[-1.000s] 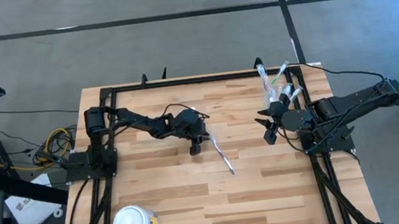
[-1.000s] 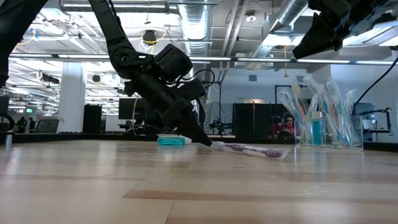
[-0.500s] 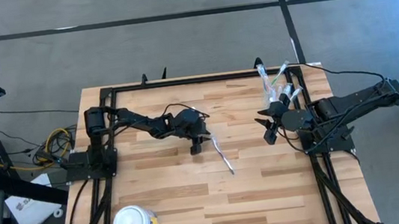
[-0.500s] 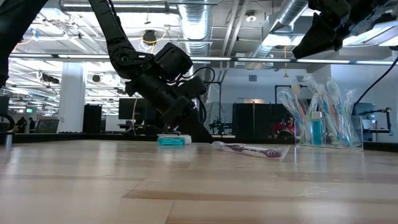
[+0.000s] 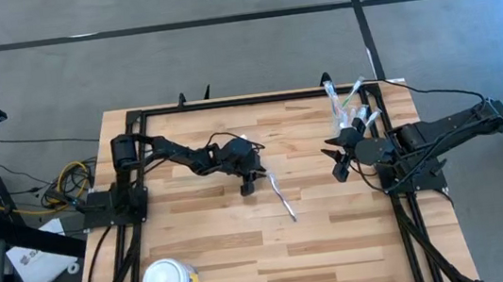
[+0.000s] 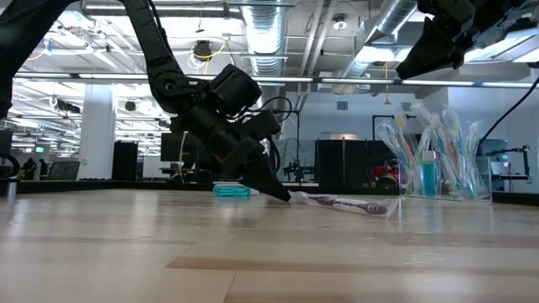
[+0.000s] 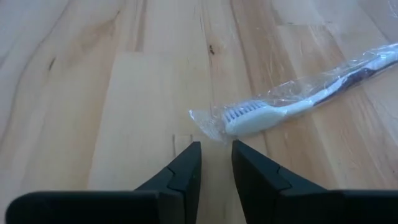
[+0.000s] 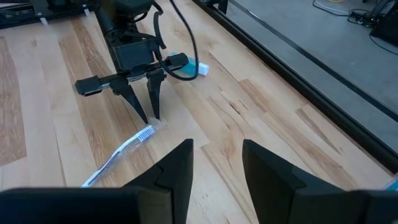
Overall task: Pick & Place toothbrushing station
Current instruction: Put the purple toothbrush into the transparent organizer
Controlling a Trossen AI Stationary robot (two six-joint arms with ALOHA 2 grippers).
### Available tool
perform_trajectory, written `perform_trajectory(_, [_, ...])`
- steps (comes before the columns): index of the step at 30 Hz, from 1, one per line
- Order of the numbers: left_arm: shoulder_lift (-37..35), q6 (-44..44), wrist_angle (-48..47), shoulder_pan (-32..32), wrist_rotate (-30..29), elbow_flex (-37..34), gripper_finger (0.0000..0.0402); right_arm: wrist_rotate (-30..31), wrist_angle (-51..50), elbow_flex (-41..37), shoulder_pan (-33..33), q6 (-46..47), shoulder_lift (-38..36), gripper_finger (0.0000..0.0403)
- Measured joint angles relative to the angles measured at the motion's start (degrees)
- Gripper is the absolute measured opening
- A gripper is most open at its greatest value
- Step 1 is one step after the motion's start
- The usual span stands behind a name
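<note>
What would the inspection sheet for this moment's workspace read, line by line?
Surface: light wooden slatted table, inside a black frame.
Job's things: a white toothbrush in a clear wrapper lies flat near mid-table; a small blue tube with white cap lies behind the left arm; a clear tumbler of toothbrushes stands at the far right corner.
Clutter: a round white-lidded yellow tub at the near left edge.
Grippers: left gripper down at the table, fingers a little apart, just short of the wrapper's end; right gripper open, raised, holding nothing.
Cables: yellow and black cables on the floor left of the table.
Surroundings: grey floor, open workshop hall behind.
</note>
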Motion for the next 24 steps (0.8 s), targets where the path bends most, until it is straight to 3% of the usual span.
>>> perform_trajectory(17, [0.0, -1.5, 1.9, 0.0, 1.9, 0.0, 0.0084, 0.0, 0.0, 0.0, 0.0, 0.1, 0.0, 0.0128])
perform_trajectory(24, [0.0, -2.0, 2.2, 0.0, 1.6, 0.0, 0.0008, 0.0, 0.0, 0.0, 0.0, 0.1, 0.0, 0.0128])
